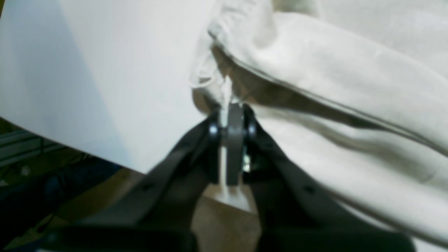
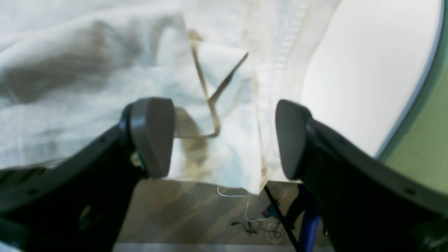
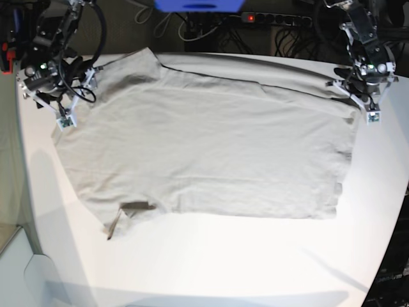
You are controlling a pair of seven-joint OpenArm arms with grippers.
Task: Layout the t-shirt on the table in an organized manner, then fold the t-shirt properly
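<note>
Beige-grey cotton t-shirt (image 3: 211, 153) mostly spread on white desk (image 3: 223, 262); folding not started. Left end effector (image 1: 232, 115) clamped on its edge, right end effector (image 2: 224, 136) apart.

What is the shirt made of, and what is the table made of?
The t-shirt looks like soft woven or knitted cloth, probably cotton: matte, wrinkled, with stitched hems. The table looks like a hard, smooth white board, maybe laminate or plastic, with a faint sheen and soft shadows; the exact material is unclear.

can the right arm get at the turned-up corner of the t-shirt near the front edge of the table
Probably yes: the right gripper is open and empty, and nothing lies between it and the turned-up corner of the t-shirt, though it would have to travel down that side.
</note>
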